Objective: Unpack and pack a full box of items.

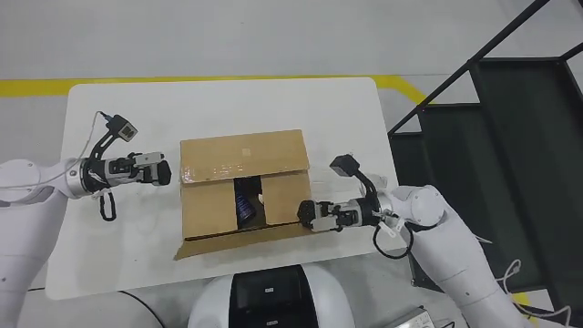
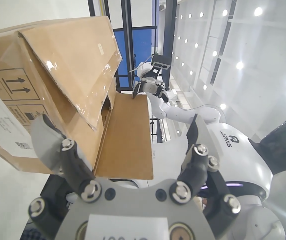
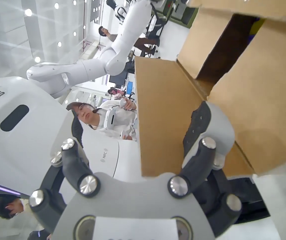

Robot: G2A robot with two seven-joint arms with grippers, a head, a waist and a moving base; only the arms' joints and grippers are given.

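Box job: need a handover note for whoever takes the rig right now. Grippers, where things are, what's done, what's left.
Left gripper: open, holding nothing, beside the left wall of the box.
Right gripper: open, holding nothing, at the box's right near corner. The end of the near flap seems to lie between its fingers.
Box: on the table, far flap tilted over the top, near flap folded out toward the robot. A dark item shows through the gap.
Done: flaps loosened.
Left: open the flaps fully, take the items out, pack them back.
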